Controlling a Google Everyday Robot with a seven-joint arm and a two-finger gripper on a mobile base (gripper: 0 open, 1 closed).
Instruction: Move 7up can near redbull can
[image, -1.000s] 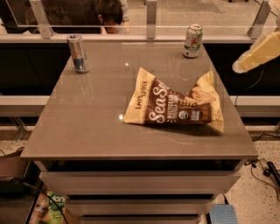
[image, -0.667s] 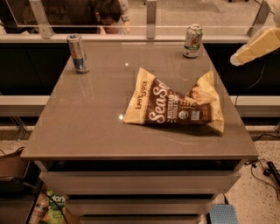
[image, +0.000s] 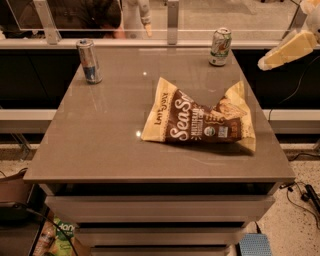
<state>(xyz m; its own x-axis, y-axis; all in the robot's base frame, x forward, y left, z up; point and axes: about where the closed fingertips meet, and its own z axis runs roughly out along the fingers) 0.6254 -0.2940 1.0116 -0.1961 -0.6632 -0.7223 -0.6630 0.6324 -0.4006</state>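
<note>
The 7up can (image: 220, 47), short with a white and green label and a silver top, stands upright at the far right of the grey table (image: 110, 135). The redbull can (image: 89, 61), tall, slim, silver and blue, stands upright at the far left. The two cans are far apart. My gripper (image: 286, 50), cream-coloured, comes in from the upper right edge and hangs off the table's right side, to the right of the 7up can and apart from it. It holds nothing that I can see.
A brown and yellow snack bag (image: 200, 120) lies crumpled in the middle right of the table. A glass railing with posts (image: 173, 22) runs behind the table's far edge. Drawers (image: 160, 210) sit below the table's front edge.
My gripper has shifted a little to the left, closer to the table's right edge. The cans and the bag have not moved.
</note>
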